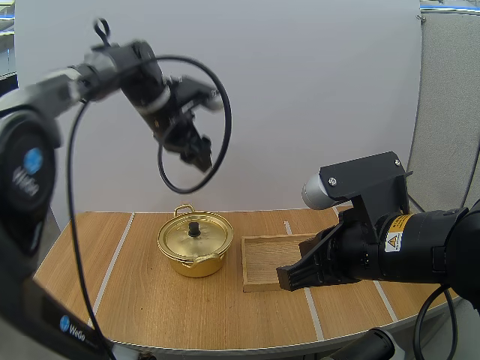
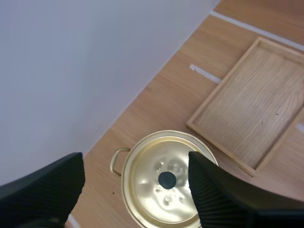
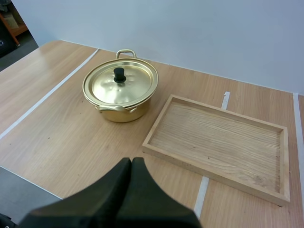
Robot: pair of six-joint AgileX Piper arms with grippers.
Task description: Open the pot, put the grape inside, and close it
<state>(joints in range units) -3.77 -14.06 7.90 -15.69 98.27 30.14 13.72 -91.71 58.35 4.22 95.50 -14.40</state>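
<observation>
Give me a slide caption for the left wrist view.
Left gripper, fingers open, hovers above the lidded pot, wooden tray beside it.

"WeGo" in white by a blue dot, on the black base link point(image 1: 73, 328) of my left arm point(image 1: 52, 86), lower left of high view. Yellow warning label point(image 1: 394, 232) with triangle sign on my right arm point(image 1: 424, 247), right side; its print is unreadable.

All three views, from above, share pot point(image 1: 194, 241) and tray point(image 1: 266, 259).
</observation>
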